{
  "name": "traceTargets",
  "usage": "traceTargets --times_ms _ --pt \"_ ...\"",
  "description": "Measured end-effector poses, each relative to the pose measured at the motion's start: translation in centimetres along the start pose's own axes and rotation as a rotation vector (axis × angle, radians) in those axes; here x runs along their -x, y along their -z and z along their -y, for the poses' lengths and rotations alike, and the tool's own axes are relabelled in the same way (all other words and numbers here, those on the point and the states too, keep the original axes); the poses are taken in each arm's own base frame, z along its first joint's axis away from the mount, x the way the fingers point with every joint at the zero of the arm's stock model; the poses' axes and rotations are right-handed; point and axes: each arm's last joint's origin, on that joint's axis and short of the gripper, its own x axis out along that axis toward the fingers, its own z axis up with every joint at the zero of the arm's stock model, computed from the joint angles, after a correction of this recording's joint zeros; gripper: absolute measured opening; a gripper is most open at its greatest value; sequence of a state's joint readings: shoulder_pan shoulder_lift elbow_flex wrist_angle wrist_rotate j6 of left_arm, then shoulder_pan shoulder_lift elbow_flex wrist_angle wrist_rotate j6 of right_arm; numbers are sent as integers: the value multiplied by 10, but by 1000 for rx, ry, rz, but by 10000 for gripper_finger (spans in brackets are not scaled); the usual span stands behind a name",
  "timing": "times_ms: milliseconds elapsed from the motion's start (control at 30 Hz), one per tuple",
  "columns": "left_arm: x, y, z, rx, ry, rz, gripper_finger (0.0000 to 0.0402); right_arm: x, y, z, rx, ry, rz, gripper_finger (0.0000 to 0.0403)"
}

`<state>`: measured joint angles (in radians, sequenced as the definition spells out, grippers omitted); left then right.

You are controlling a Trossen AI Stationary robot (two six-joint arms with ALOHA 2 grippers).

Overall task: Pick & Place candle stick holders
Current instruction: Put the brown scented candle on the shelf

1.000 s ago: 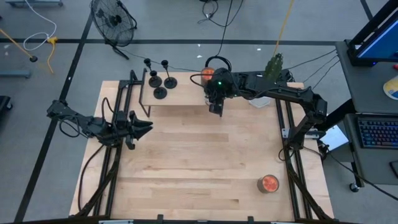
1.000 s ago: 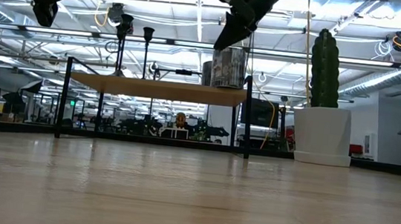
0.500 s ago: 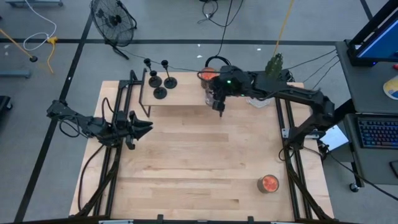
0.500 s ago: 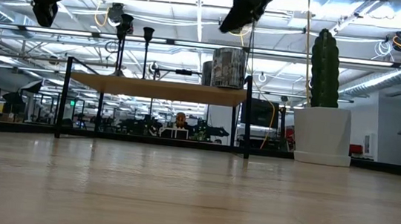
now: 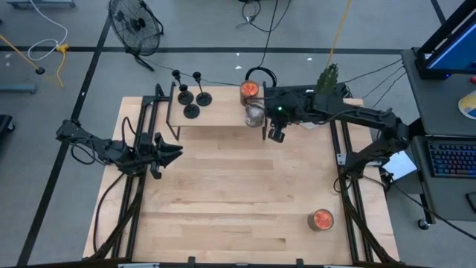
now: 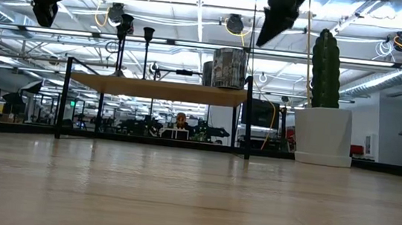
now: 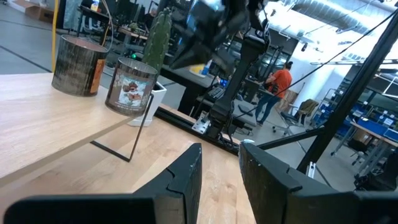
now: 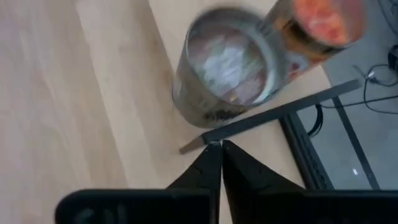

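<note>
On shelf: three holders (image 5: 192, 99), two jars (image 5: 253, 113). My right tool (image 5: 276, 135) pinched tight, empty, beside jars. My left tool (image 5: 175, 152) narrow gap, empty, above desk (image 5: 238, 193).

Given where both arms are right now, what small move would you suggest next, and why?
Probably send the left gripper toward the raised shelf, since the three candle stick holders stand untouched at its left end, nearest that arm. Its fingers are parted and empty. The right gripper is shut on nothing, just off the shelf's right end by the glass jar, farther from the holders.
</note>
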<state>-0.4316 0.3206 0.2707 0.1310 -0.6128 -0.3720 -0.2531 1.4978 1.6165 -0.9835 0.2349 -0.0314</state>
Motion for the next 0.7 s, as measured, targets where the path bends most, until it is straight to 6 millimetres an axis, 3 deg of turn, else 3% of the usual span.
traceTargets --times_ms 267,700 --pt "0 0 0 23 0 0 113 -29 12 1 4 14 -14 1" --pt "0 0 0 26 0 0 113 -45 10 7 -27 -13 83 1"
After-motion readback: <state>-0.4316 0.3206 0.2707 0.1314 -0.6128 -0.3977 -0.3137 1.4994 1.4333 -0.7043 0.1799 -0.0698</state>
